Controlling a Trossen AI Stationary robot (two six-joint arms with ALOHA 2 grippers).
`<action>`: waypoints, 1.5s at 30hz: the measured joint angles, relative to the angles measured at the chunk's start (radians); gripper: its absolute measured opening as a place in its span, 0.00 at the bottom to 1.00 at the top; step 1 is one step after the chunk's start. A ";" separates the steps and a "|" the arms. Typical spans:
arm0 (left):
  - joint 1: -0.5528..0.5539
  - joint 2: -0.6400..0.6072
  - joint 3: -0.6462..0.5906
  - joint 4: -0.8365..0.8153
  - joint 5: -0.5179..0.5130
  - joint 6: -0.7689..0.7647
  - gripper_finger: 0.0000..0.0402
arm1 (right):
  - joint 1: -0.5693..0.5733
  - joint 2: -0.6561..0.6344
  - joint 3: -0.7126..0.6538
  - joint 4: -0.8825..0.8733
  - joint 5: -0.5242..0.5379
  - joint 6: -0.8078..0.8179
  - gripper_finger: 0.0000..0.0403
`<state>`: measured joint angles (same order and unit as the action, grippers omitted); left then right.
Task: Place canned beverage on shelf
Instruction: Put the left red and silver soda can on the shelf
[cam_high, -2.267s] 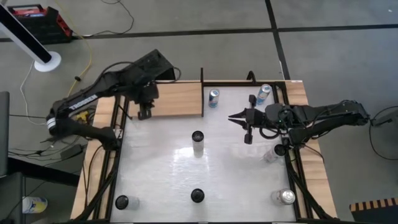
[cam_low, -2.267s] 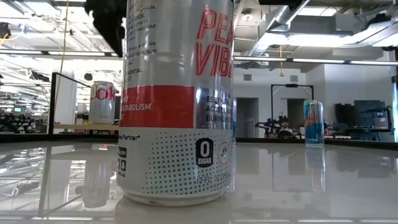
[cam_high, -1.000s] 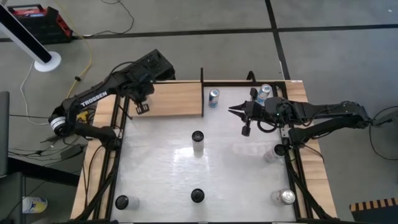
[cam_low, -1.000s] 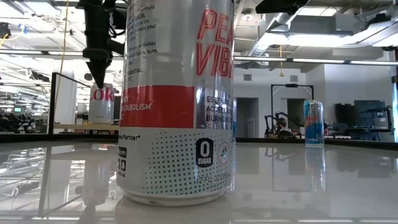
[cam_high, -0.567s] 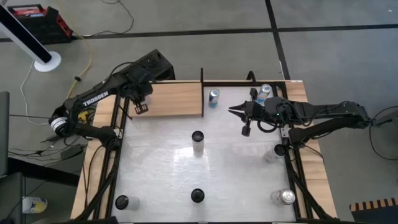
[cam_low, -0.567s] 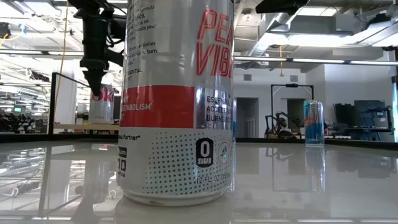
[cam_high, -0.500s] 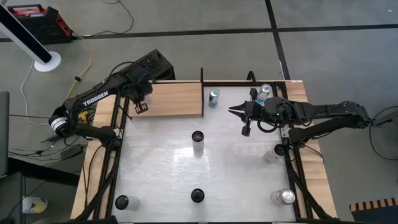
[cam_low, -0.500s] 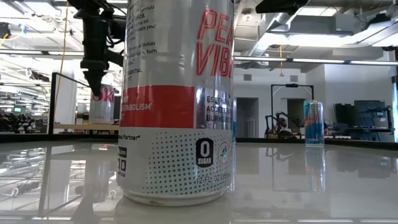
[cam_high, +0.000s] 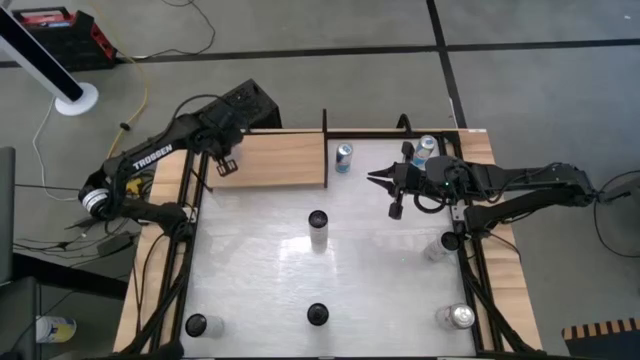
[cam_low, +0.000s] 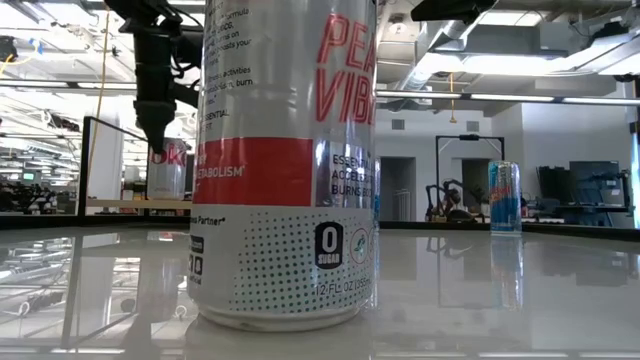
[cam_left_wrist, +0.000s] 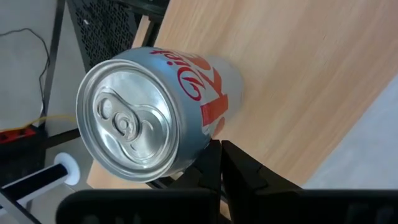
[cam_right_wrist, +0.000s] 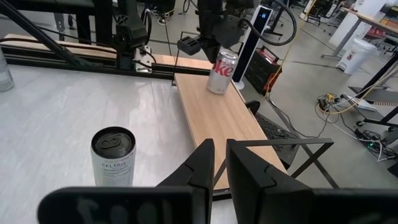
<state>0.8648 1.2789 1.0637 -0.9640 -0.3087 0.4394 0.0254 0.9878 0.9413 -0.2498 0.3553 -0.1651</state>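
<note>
Diet Coke can on shelf, beside left end effector

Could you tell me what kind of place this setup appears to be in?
Probably a robotics lab or open workshop. Two arms are mounted on a framed white table; the low view shows exposed ceiling ducts and monitors; a power cable trails across the concrete floor.

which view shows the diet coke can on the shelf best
The left wrist view: the Diet Coke can fills it. The right wrist view shows it small on the shelf; the low view half hides it; the high view hides it under the left gripper.
</note>
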 joint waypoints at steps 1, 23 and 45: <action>0.004 0.000 0.000 0.003 0.008 0.001 0.00 | 0.000 0.000 0.000 0.000 0.000 0.000 0.17; 0.075 0.000 0.000 0.075 0.040 0.005 0.00 | 0.000 0.000 0.000 0.000 0.000 0.000 0.17; 0.108 0.065 0.000 0.092 0.042 0.012 0.00 | 0.000 0.000 0.000 -0.004 0.000 0.000 0.17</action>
<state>0.9726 1.3437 1.0634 -0.8720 -0.2663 0.4515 0.0256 0.9875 0.9413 -0.2535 0.3558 -0.1653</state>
